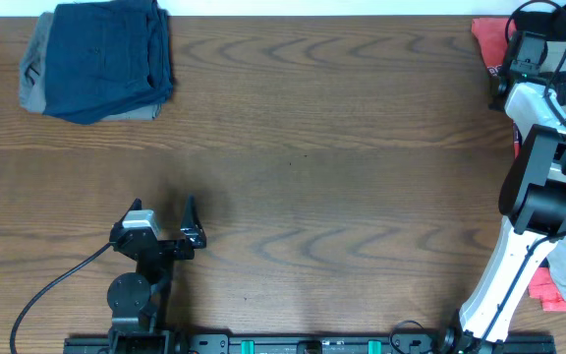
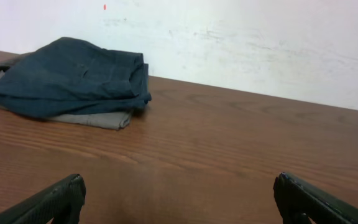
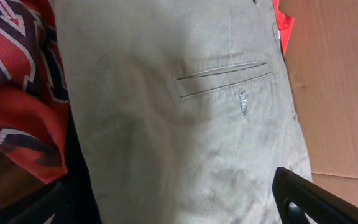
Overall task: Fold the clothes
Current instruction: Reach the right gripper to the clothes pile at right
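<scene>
The pale khaki shorts (image 3: 166, 112) fill the right wrist view, wrinkled, with a stitched pocket seam facing up. They lie on a pile past the table's right edge. My right gripper (image 3: 179, 211) is open just above the shorts, one finger on each side, holding nothing. In the overhead view it (image 1: 521, 44) hangs at the far right corner and hides part of the shorts. My left gripper (image 1: 160, 214) is open and empty raised over the wood near the front left; it also shows in the left wrist view (image 2: 179, 205).
A navy-blue folded garment (image 1: 101, 59) on a grey one lies at the far left corner; it also shows in the left wrist view (image 2: 73, 78). A red printed shirt (image 3: 17, 74) and a black shirt (image 3: 73, 186) lie beside and under the shorts. Brown cardboard (image 3: 340, 93) lies to the right.
</scene>
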Action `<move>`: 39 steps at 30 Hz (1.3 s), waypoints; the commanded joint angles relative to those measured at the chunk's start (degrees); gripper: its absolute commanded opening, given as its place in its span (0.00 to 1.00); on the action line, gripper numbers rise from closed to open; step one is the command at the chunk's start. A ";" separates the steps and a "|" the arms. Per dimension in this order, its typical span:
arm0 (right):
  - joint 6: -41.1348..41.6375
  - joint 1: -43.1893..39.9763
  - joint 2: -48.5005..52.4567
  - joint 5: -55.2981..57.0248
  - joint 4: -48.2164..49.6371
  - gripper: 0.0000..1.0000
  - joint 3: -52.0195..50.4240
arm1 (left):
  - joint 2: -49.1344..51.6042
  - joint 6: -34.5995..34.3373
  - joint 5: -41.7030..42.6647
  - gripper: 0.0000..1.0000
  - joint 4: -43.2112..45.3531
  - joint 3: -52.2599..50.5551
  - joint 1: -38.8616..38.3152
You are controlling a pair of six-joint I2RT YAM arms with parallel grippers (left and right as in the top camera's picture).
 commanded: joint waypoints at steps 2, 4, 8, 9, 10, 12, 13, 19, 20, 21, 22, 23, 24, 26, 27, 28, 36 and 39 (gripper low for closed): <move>2.54 -0.31 0.52 -0.85 -1.33 0.94 3.58 | -0.24 0.35 0.61 0.98 -2.10 -0.81 0.02; 3.96 -0.31 0.52 -1.16 -3.96 0.95 6.05 | -0.24 0.35 0.61 0.98 -2.10 -0.81 0.02; 3.76 -0.37 0.52 -5.49 -8.15 0.98 10.38 | -0.24 0.35 0.61 0.98 -2.10 -0.81 0.02; 3.32 -0.35 0.52 -5.57 -8.55 0.98 10.78 | -0.24 0.35 0.61 0.98 -2.12 -0.81 0.02; 2.78 -0.35 0.52 -5.57 -8.59 0.98 10.82 | -0.24 0.35 0.61 0.98 -2.10 -0.81 0.02; 1.29 -0.44 0.63 -5.62 -9.07 0.98 10.71 | -0.24 0.35 0.61 0.98 -2.10 -0.81 0.02; 0.61 -0.46 0.87 -5.75 -9.44 0.98 10.58 | -0.24 0.35 0.61 0.98 -2.12 -0.81 0.02; -1.05 -1.25 3.63 -5.84 -10.32 0.99 10.05 | -0.24 0.35 0.63 0.98 -2.12 -0.81 0.02; -1.05 -1.44 3.82 -5.73 -10.29 0.99 10.05 | -0.24 0.35 0.61 0.98 -2.10 -0.81 0.02; -1.05 -1.62 4.44 -5.64 -10.08 0.99 10.05 | -0.24 0.35 0.61 0.98 -2.12 -0.81 0.02; -0.74 -1.84 4.55 -5.46 -10.05 0.99 10.05 | -0.24 0.35 0.61 0.98 -2.10 -0.81 0.02; -0.52 -1.95 4.72 -5.18 -9.90 0.98 10.05 | -0.24 0.35 0.63 0.98 -2.12 -0.81 0.02; -0.11 -2.10 4.72 -5.14 -9.86 0.98 10.05 | -0.24 0.35 0.61 0.98 -2.12 -0.81 0.02; 0.04 -2.38 4.72 -5.11 -9.42 0.98 10.08 | -0.24 0.35 0.61 0.98 -2.12 -0.81 0.02; 0.02 -2.56 4.72 -5.11 -9.14 0.99 10.08 | -0.24 0.35 0.61 0.98 -2.10 -0.81 0.02; 0.02 -2.62 4.72 -5.11 -9.03 0.99 10.08 | -0.24 0.35 0.61 0.98 -2.12 -0.81 0.02; 2.75 -2.69 4.72 -5.27 -9.51 0.98 10.58 | -0.24 0.35 0.61 0.98 -2.10 -0.81 0.02; 3.50 -2.34 4.72 -7.08 -10.93 0.98 11.82 | -0.24 0.35 0.61 0.98 -2.10 -0.81 0.02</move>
